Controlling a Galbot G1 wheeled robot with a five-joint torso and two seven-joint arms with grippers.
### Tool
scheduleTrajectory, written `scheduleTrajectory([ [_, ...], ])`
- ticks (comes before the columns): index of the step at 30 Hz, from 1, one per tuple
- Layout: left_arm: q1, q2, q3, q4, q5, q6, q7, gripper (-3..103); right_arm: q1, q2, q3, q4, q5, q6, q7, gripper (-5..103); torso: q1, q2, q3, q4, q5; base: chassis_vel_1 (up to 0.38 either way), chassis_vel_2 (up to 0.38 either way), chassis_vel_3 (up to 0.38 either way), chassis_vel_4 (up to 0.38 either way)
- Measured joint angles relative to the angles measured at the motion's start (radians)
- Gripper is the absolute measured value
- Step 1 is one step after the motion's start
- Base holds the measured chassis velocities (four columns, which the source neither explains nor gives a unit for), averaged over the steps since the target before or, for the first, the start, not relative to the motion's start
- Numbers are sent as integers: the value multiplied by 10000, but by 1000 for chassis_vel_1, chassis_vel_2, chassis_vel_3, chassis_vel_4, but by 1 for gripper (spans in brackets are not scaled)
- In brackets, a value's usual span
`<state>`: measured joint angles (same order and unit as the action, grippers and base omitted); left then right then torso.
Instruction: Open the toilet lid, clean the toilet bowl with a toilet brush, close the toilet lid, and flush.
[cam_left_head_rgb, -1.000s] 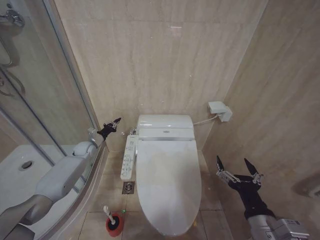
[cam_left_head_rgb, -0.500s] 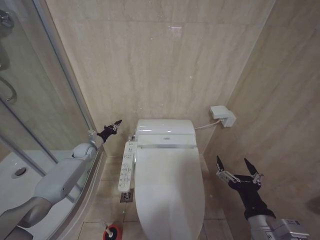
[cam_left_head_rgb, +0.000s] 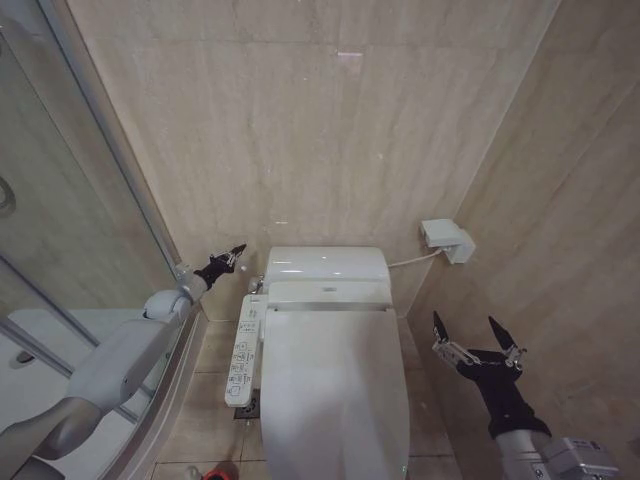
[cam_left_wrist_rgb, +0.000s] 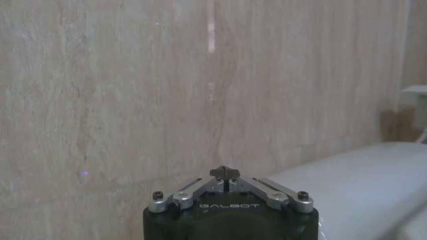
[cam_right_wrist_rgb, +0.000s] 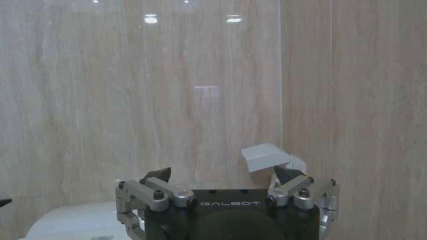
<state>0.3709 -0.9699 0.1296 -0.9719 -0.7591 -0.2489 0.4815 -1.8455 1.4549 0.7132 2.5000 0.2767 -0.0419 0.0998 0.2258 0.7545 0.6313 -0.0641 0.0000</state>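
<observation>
The toilet lid is a glossy white oval lying flat and closed, so the toilet bowl under it is hidden. The toilet brush is out of view. My left gripper is shut, held in the air left of the toilet's white back unit and close to the wall; its tips meet in a point in the left wrist view. My right gripper is open with nothing in it, right of the lid near the side wall. The right wrist view shows its fingers spread wide.
A white control panel runs along the lid's left side. A small white box with a cord is fixed in the wall corner. The glass shower screen and white tray stand on the left. The red brush holder's rim shows at the bottom edge.
The head camera has moved: the whole view has shifted, so the toilet sits lower in the picture and the red brush holder has slid to the bottom edge. Both grippers keep their state.
</observation>
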Motion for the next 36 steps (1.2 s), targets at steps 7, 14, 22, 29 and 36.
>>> scheduleTrajectory([
  [7,52,239,-75,525,148,-131,1390,0,0,0,0,0,0,0,0,100,0,0,0,5,0,19,1,-5,4],
  [14,97,148,-81,1087,208,-309,2231,0,0,0,0,0,1,0,0,100,3,0,2,1,-1,0,0,0,0],
  [22,33,-374,96,1708,453,-545,2486,0,0,0,0,0,1,0,0,100,3,0,2,0,1,0,0,0,0],
  [29,-68,-1011,127,2361,724,-829,2538,0,0,0,0,0,0,0,0,100,3,0,2,-2,1,0,0,0,0],
  [36,-83,-1202,39,2695,930,-857,2749,0,0,0,0,0,1,0,0,100,3,0,2,2,2,0,0,0,0],
])
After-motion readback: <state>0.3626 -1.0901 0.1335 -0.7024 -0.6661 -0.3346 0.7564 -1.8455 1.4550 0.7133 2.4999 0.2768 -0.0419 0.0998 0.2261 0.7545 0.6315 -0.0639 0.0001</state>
